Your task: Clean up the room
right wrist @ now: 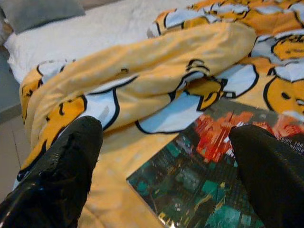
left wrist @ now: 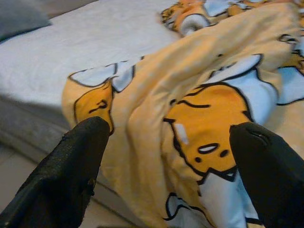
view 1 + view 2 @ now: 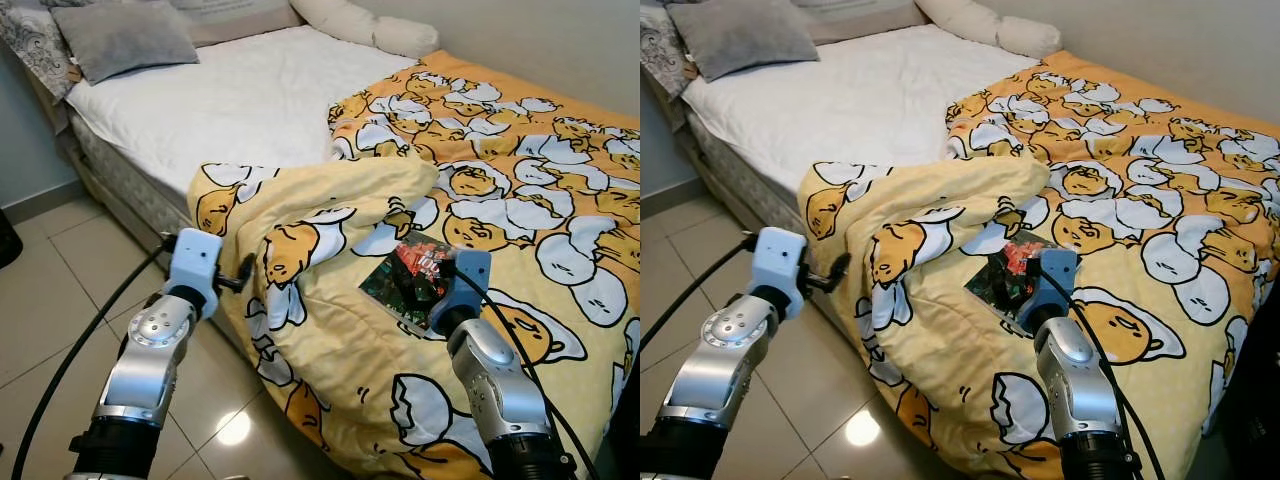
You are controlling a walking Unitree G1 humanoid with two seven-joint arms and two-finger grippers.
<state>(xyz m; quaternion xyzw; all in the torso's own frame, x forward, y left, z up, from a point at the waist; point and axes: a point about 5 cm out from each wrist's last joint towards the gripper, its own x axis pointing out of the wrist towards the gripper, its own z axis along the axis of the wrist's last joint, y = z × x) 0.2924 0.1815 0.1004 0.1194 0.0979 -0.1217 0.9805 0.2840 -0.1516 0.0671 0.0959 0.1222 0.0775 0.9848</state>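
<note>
Nearest me, my right gripper (image 1: 166, 156) hovers low over the book (image 3: 410, 277), fingers spread wide with the dark green-and-red cover lying between and just beyond their tips, not gripped. The book lies flat on the yellow cartoon-print duvet (image 3: 520, 190), just beside the bunched fold (image 3: 330, 200) at the bed's edge. My left gripper (image 2: 168, 166) is also spread wide, held off the mattress side, facing the hanging duvet corner. Past it I see the white sheet (image 3: 230, 95) and a grey pillow (image 3: 125, 35).
</note>
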